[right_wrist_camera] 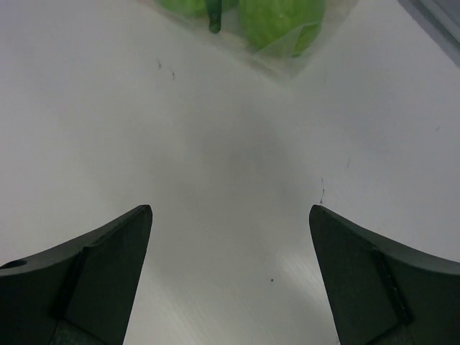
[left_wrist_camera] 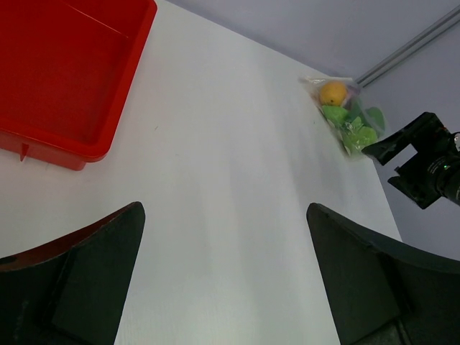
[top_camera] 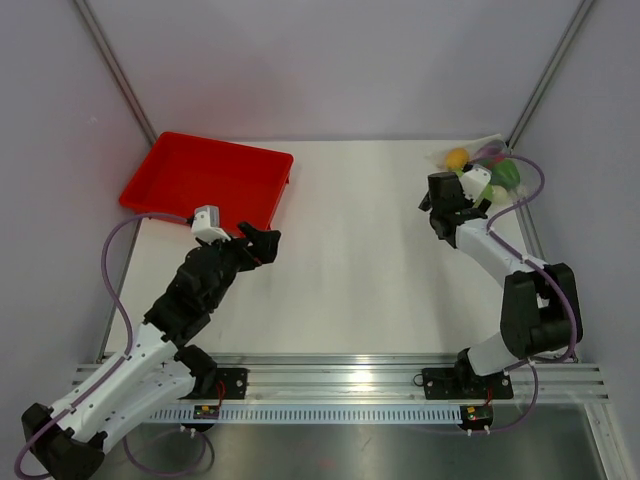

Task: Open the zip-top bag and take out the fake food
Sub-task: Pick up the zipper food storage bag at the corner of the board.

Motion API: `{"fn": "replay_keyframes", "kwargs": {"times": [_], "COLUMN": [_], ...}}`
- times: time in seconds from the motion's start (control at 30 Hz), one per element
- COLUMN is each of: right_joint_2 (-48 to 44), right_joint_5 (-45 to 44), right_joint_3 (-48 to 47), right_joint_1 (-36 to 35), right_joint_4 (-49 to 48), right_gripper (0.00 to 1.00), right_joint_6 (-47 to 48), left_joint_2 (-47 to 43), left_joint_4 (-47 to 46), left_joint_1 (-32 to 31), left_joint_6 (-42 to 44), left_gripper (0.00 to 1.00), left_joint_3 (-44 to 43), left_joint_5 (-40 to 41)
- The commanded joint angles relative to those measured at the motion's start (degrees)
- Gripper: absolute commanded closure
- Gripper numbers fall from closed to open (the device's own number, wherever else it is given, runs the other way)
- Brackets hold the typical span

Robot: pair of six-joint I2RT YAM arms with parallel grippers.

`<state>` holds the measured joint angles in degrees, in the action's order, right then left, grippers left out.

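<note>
Zip-top bag lies at the 1 o'clock corner of the table. Fake food is inside it; yellow and green pieces are visible. Right gripper is near the bag at its 8 o'clock, jaws apart, holding nothing. Left gripper is at 9 o'clock of table centre, jaws apart, holding nothing. Red tray sits at 11 o'clock.

Top view: right arm covers the near part of the zip-top bag at far right. Fake food inside is too small to count, and the purple piece is about as large as the others. Zip edge can't be made out. Right wrist view: bag cut off by top edge, two green pieces partly in. Left wrist view: red tray cut off left and top, right arm cut off at right edge.
</note>
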<state>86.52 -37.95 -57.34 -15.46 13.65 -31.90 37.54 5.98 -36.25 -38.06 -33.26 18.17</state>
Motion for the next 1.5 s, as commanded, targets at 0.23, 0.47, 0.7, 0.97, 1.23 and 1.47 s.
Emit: {"fn": "replay_keyframes", "kwargs": {"times": [0.23,0.47,0.7,0.97,1.23,1.47], "right_joint_2": [8.7,10.3,17.1,23.1,25.8,30.3], "right_joint_5": [8.9,11.3,11.8,12.2,11.5,11.4], "right_joint_3": [-3.6,-1.9,-11.0,-18.9,-21.6,-25.5], "right_joint_1": [6.4,10.1,13.3,16.9,17.8,18.2], "right_joint_4": [-15.8,-23.1,-11.6,-3.3,-1.8,-2.7], "right_gripper": [0.10,0.12,0.13,0.15,0.14,0.32], "right_joint_6": [8.4,13.3,11.9,11.9,12.0,13.4], "left_joint_2": [1.0,1.5,1.6,2.2,2.5,2.7], "left_joint_4": [-3.3,-3.9,-3.8,-4.1,-4.7,-4.9], "left_joint_1": [0.3,0.3,0.3,0.3,0.4,0.4], "left_joint_6": [-0.4,-0.6,-0.7,-1.0,-1.1,-1.3], "left_gripper": [0.01,0.01,0.01,0.01,0.01,0.01], "left_joint_3": [-0.9,-0.9,-1.0,-1.0,-0.9,-0.9], "left_joint_5": [-2.4,-3.1,-3.3,-4.1,-4.8,-5.3]}}
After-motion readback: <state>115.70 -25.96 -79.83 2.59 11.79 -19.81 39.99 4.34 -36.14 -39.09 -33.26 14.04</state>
